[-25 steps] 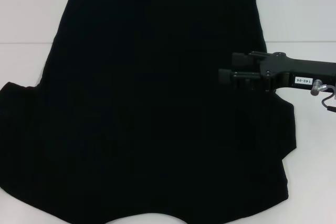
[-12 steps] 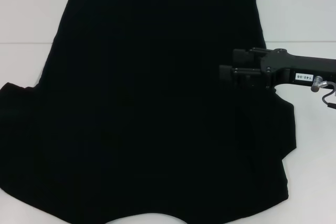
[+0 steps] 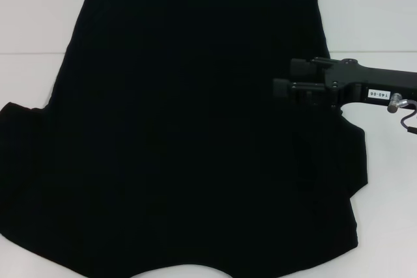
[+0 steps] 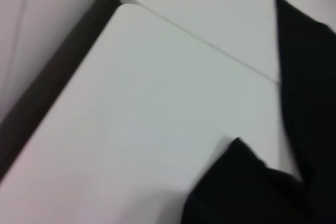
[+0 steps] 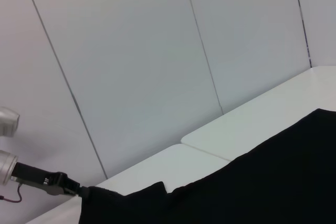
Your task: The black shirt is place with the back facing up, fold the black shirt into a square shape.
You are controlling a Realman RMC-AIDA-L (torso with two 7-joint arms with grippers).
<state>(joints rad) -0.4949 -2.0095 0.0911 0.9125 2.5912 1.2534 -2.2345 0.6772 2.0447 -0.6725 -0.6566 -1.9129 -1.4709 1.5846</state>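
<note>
Black cloth: the black shirt (image 3: 189, 135) lies spread flat on the white counter (image 3: 39, 17), covering most of it; straight hem at the far side, the left sleeve jutting out nearer the robot.
Fold state: right sleeve already folded in; task looks barely begun.
Right gripper (image 3: 282, 77): reaches in from the right, level, above the shirt's right edge by the sleeve; not gripping cloth.
Fingers: two black fingers (image 3: 300, 68) stand well apart with a wide gap, nothing between them.
Left gripper: seen at the left of the right wrist view, at the left sleeve's end; the left wrist view shows only counter and the left sleeve tip (image 4: 236, 182).
Step in hand (judged): taking the left sleeve to fold it inward.
Doing it well: come down at the sleeve edge, pinch one layer only, lift just clear, carry toward the midline keeping the fold line straight, and lay it down without dragging the rest.
</note>
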